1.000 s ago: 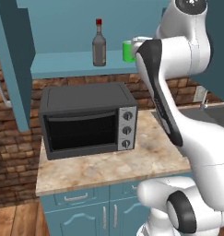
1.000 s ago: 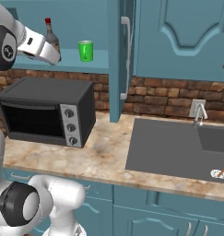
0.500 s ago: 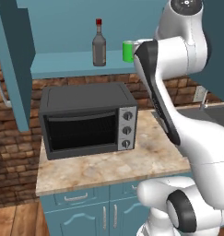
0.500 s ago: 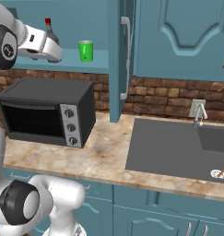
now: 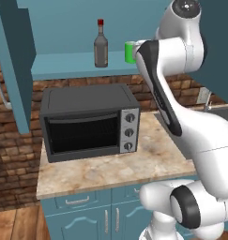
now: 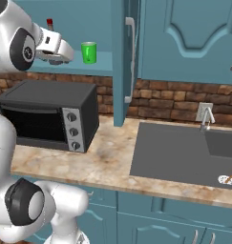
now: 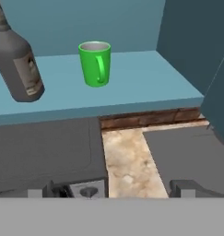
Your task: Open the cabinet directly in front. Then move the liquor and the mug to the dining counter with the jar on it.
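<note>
The cabinet stands open, the liquor bottle upright on its shelf with the green mug to its right, apart from it. The gripper, jaws wide and empty, hovers near the shelf above the toaster oven.

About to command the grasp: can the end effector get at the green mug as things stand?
Probably yes. The cabinet door is swung open, the mug stands alone on the shelf, apart from the liquor, and the end effector is open.
</note>
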Controlling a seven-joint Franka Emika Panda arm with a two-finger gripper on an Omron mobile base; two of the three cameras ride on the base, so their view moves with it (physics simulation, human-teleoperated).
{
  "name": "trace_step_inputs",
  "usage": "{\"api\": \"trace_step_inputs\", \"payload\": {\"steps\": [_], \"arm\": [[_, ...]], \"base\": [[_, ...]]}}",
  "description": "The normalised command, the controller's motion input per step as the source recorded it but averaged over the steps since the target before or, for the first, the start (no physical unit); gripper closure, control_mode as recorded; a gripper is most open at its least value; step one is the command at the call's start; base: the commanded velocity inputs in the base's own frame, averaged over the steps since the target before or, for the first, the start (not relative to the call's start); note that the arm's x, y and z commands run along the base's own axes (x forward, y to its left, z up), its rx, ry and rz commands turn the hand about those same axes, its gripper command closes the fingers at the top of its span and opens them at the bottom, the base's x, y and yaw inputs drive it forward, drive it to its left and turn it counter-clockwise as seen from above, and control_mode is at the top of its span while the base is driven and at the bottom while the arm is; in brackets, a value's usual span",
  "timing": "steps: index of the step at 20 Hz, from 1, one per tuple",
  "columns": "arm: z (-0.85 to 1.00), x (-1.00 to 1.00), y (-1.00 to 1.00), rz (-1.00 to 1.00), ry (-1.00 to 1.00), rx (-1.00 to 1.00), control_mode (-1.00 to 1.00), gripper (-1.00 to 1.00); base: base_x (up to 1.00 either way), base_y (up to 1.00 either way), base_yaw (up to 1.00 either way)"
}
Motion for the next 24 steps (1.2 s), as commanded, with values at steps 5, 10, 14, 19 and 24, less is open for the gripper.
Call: {"api": "trace_step_inputs", "payload": {"steps": [5, 10, 14, 19, 24], "arm": [[-0.13, 0.57, 0.0, 0.11, 0.0, 0.01, -1.0, -1.0], [-0.19, 0.47, 0.0, 0.02, 0.0, 0.0, -1.0, -1.0], [-0.06, 0.46, 0.0, 0.0, 0.0, 0.0, -1.0, -1.0], [-0.02, 0.53, -0.03, 0.0, 0.0, 0.0, -1.0, -1.0], [-0.03, 0.57, -0.07, 0.0, 0.0, 0.0, -1.0, -1.0]], "base": [[0.0, 0.0, 0.0], [0.0, 0.0, 0.0], [0.0, 0.0, 0.0], [0.0, 0.0, 0.0], [0.0, 0.0, 0.0]]}}
